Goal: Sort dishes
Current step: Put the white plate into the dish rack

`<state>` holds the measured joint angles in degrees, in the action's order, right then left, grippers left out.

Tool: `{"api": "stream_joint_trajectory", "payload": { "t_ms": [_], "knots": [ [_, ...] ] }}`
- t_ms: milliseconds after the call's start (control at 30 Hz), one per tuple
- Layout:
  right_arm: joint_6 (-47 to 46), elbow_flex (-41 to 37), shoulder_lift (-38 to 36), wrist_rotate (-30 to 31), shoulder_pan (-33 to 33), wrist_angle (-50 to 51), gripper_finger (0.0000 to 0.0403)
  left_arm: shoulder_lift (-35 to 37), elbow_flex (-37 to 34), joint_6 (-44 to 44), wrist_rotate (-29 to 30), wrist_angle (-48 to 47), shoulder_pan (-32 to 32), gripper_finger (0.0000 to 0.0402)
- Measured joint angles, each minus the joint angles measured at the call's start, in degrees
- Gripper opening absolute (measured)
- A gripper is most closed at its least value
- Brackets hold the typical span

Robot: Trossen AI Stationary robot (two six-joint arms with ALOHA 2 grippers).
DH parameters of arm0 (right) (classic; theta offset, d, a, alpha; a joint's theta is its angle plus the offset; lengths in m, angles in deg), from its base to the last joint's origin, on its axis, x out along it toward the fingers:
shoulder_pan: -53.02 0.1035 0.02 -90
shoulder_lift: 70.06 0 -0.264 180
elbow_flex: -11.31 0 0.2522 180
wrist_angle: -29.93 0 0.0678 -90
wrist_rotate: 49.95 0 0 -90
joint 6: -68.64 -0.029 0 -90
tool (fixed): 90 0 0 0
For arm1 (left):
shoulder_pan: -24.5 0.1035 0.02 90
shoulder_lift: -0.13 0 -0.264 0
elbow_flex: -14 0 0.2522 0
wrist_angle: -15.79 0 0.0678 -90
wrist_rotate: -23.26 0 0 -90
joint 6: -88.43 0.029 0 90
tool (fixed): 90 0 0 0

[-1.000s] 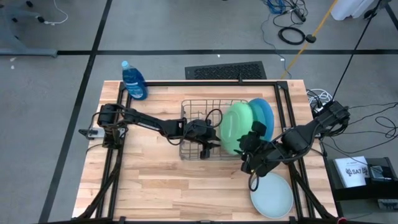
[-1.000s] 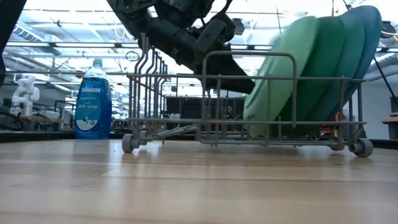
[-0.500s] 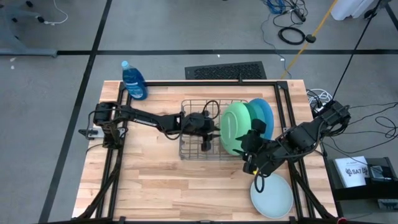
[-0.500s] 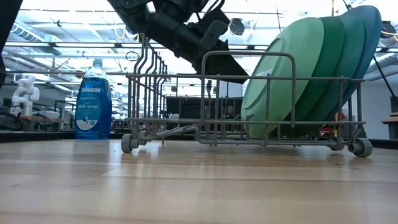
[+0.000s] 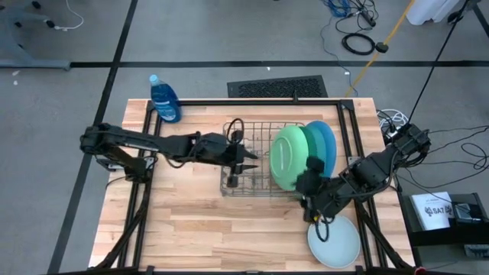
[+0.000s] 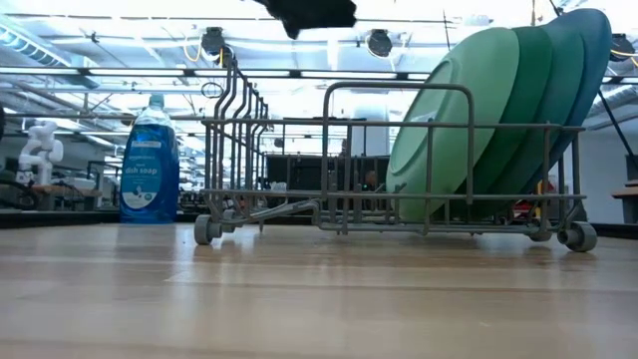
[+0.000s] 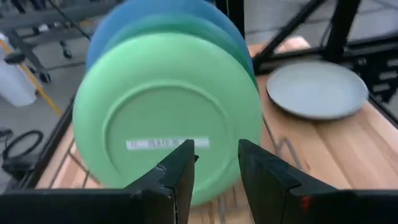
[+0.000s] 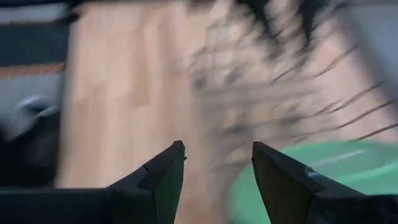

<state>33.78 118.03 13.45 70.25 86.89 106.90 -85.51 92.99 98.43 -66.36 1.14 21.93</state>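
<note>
Four dishes stand on edge in the grey wire rack (image 5: 248, 164), their lower rims between its wires, leaning toward the table's right: a light green plate (image 5: 286, 159) (image 6: 454, 120), a dark green one (image 6: 533, 100), a teal one and a blue one (image 5: 327, 145) behind it. A pale mint plate (image 5: 334, 238) lies flat near the right front corner. My left gripper (image 5: 246, 160) (image 7: 217, 152) hovers open and empty above the rack's left part, facing the light green plate's underside (image 7: 168, 118). My right gripper (image 5: 307, 182) (image 8: 217, 149) is open and empty above the table, between the rack and the mint plate.
A blue dish-soap bottle (image 5: 164, 99) (image 6: 152, 165) stands at the far left corner. A black frame (image 5: 336, 103) runs around the tabletop. Bare wood lies in front of the rack (image 5: 221, 229).
My left gripper has risen out of the rack and drawn back toward the table's left edge, still open and empty. The light green plate, blurred a second ago, has settled against the dark green plate and stands still.
</note>
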Motion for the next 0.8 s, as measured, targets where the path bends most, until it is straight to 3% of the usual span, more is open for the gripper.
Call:
{"api": "stream_joint_trajectory", "payload": {
  "t_ms": [133, 367, 567, 800],
  "knots": [
    [-11.2, -3.0, 0.7, -15.3, 3.4, -0.3, 0.0183, 2.9, 0.0, -0.2, 4.0, -6.0, -2.4, 0.0127],
    [-39.0, -13.4, 6.5, -30.0, 14.4, -6.3, 0.0183, 3.2, -0.1, -0.5, 11.0, -8.1, -4.9, 0.0127],
    [-55.0, -21.3, 12.0, -31.8, 20.7, -20.0, 0.0183, 3.2, -0.1, -0.6, 12.4, -7.2, -5.5, 0.0127],
    [-61.1, -22.6, 19.8, -31.7, 20.9, -24.7, 0.0183, 3.2, -0.1, -0.7, 12.6, -7.4, -6.0, 0.0127]
  ]
}}
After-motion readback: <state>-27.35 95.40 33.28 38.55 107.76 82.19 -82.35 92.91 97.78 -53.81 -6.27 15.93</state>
